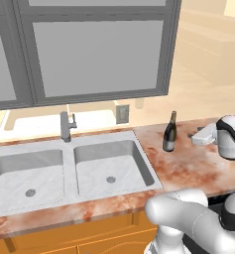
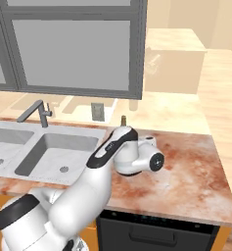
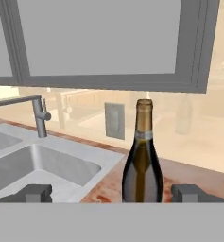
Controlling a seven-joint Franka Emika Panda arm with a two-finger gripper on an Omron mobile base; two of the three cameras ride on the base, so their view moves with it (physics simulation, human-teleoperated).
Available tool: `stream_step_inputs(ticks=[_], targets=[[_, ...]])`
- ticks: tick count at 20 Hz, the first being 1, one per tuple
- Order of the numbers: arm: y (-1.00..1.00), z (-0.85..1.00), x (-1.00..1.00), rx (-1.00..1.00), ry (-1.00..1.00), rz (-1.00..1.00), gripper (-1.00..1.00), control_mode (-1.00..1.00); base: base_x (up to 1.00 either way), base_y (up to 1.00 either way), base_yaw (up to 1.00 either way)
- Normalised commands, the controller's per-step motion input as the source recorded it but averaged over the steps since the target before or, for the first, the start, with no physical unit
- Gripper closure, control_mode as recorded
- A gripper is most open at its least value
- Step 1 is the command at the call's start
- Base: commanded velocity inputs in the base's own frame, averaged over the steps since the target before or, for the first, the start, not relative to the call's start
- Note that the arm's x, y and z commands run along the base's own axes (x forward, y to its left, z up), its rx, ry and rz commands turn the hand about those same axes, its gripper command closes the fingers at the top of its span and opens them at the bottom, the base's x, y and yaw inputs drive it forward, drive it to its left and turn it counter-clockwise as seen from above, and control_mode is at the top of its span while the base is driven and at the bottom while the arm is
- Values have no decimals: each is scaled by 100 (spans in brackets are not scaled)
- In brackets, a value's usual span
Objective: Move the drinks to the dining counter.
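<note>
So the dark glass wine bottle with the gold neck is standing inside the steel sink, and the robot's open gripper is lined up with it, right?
Not quite. The dark glass wine bottle stands on the reddish marble counter, right of the steel double sink, as the left base view shows. The rest holds: the open gripper is lined up with it.

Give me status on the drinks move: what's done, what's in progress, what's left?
Done: nothing visibly delivered. The wine bottle stands upright on the marble counter right of the sink, not lifted. In hand: the claw is open, lined up with the bottle but still short of it, not closed on it. Left: grip it, carry it to the dining counter, then fetch the other drinks.
</note>
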Motion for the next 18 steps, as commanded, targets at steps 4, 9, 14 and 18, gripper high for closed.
stream_step_inputs(ticks=[4,9,14,18], targets=[[0,0,23,0,0,0,-100,-100,0,0,0],[0,-3,24,0,0,0,-100,-100,0,0,0],[0,-11,30,0,1,0,-100,-100,0,0,0],[0,-14,31,0,3,1,-100,-100,0,0,0]])
